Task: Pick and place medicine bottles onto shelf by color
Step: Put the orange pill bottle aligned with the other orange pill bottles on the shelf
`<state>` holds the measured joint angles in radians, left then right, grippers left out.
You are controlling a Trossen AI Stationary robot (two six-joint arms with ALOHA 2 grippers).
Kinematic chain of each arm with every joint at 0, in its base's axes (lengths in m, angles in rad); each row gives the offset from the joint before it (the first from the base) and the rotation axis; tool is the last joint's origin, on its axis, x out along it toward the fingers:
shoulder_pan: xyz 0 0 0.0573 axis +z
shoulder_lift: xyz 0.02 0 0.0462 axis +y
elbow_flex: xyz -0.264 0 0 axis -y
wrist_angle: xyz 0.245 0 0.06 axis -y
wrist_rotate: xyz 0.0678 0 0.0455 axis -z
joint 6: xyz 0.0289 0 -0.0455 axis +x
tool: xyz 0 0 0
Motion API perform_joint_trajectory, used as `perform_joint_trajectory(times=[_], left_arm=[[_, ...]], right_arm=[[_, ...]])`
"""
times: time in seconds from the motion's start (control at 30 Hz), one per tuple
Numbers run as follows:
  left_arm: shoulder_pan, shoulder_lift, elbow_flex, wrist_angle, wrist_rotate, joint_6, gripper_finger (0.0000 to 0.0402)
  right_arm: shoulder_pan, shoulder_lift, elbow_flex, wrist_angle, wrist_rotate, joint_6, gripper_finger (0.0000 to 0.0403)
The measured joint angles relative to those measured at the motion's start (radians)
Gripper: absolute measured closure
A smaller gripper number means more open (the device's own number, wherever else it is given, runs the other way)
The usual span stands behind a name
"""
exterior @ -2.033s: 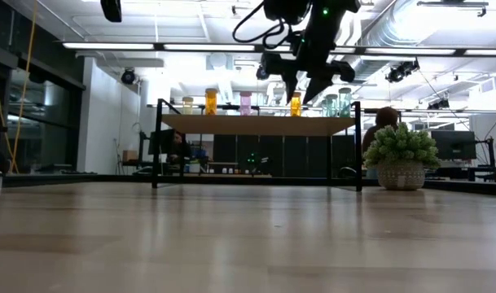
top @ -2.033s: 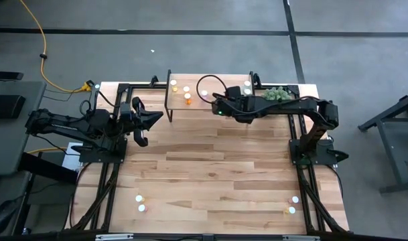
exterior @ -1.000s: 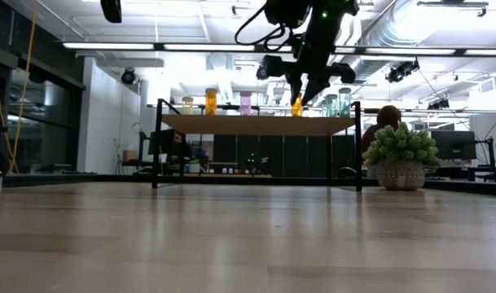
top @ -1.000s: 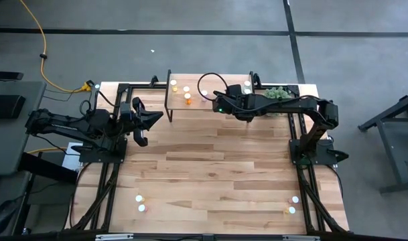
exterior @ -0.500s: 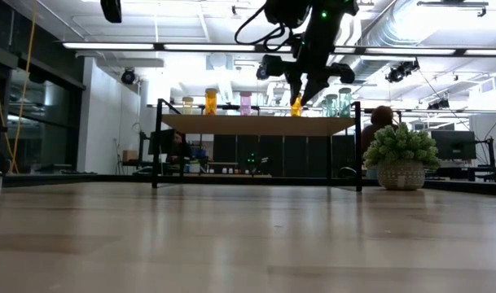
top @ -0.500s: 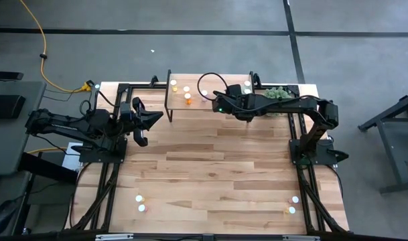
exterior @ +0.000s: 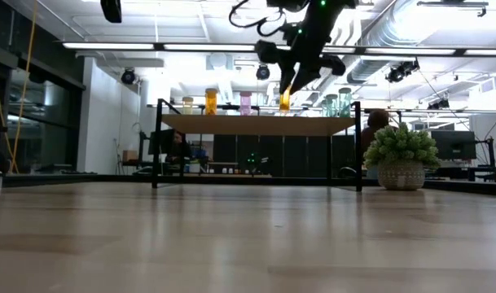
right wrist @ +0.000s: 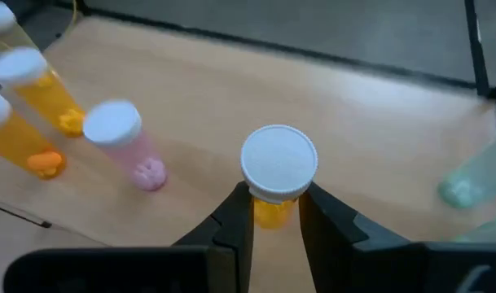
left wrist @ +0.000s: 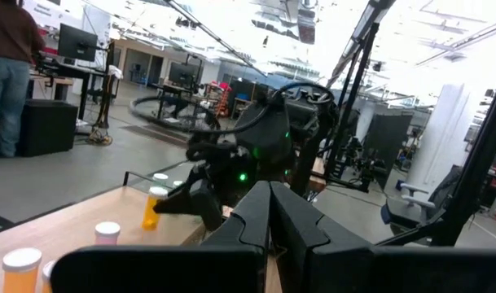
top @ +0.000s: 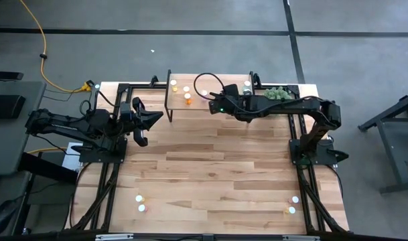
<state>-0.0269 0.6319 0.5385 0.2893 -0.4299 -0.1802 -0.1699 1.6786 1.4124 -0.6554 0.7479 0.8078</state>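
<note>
Right gripper [right wrist: 274, 213] clamped on an orange bottle [right wrist: 277, 175] over the shelf [top: 220, 83]; several shelved, four bottles on the table [top: 210, 167] remain. Left gripper [top: 142, 127] closed, idle.

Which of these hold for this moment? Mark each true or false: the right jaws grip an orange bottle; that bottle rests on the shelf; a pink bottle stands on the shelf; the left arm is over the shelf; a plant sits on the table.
1. The right gripper has its jaws closed on an orange bottle. True.
2. That bottle rests on the shelf. False: in the low view it hangs clear above the shelf top.
3. A pink bottle stands on the shelf. True.
4. The left gripper is over the shelf. False: it waits beside the shelf, jaws shut and empty.
5. A green plant sits on the table. True.
</note>
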Motion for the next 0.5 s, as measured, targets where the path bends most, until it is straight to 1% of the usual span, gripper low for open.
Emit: perform_joint_trajectory(times=[0.13, 0.2, 0.33, 0.5], left_arm=[[0.0, 0.0, 0.0, 0.0, 0.0, 0.0, 0.0402], [0.0, 0.0, 0.0, 0.0, 0.0, -0.001, 0.0402], [0.0, 0.0, 0.0, 0.0, 0.0, -0.006, 0.0401], [0.0, 0.0, 0.0, 0.0, 0.0, -0.01, 0.0402]], right_arm=[[-0.007, -0.032, 0.0, 0.063, 0.02, -0.089, 0.0329], [-0.019, -0.043, 0.0, 0.119, 0.0, -0.141, 0.0329], [-0.042, -0.048, 0.0, 0.259, -0.074, -0.24, 0.0329], [-0.063, -0.048, 0.0, 0.373, -0.123, -0.296, 0.0329]])
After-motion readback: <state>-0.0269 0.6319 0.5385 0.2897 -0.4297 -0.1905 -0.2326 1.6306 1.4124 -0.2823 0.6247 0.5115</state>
